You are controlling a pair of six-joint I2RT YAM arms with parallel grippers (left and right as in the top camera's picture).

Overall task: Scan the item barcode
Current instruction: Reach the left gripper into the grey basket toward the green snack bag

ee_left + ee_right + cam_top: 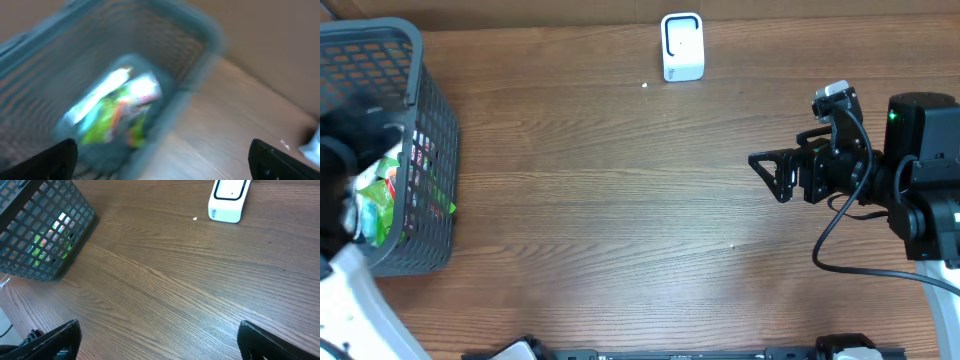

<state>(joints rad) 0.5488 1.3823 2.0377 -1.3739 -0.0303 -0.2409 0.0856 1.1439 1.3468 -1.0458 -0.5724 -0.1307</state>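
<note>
Brown wood-grain table [600,220] carries everything. One grey plastic mesh basket [432,120] stands on it, holding crumpled green-and-white packets [375,205] with red print; blur keeps their number and any barcode from being told. Two black two-finger grippers show. The left gripper [162,159] hangs directly over the basket, jaws spread wide and empty. The right gripper [768,177] is well apart from the basket, across the table, fingers pointing toward it, equally wide and empty. One small white box-shaped scanner [682,46] with a dark window outline stands well apart from the basket, along the table's far edge.
</note>
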